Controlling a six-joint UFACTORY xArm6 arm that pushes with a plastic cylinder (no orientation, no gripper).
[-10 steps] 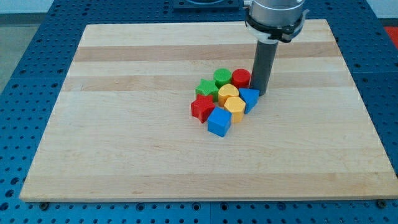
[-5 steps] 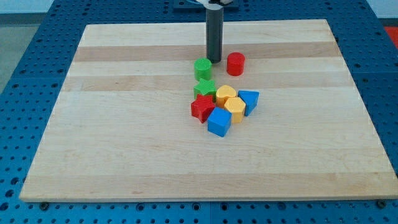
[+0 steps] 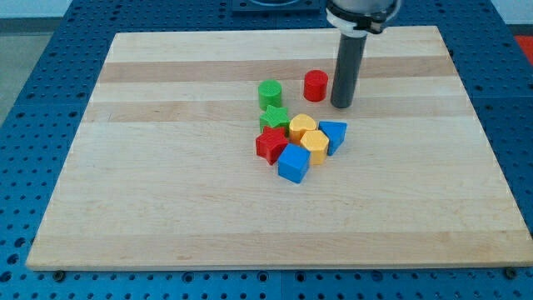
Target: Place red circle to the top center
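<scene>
Wooden bench (image 3: pixel 166 208): my tip (image 3: pixel 341 106), a bare rod end effector holding nothing, sits just right-below red circle (image 3: pixel 315 85); off-centre push risks sliding it toward green circle (image 3: pixel 270 92).

A straight, dark grey rod with a smooth, matte, round shaft ends in my tip (image 3: pixel 341 107), cut flat and plain. At its upper end the rod is seated in a wider, pale metallic collar ringed by a black band. Only the underside of that collar shows; it is cropped by the view's top. No cables, screws or markings can be made out.
</scene>
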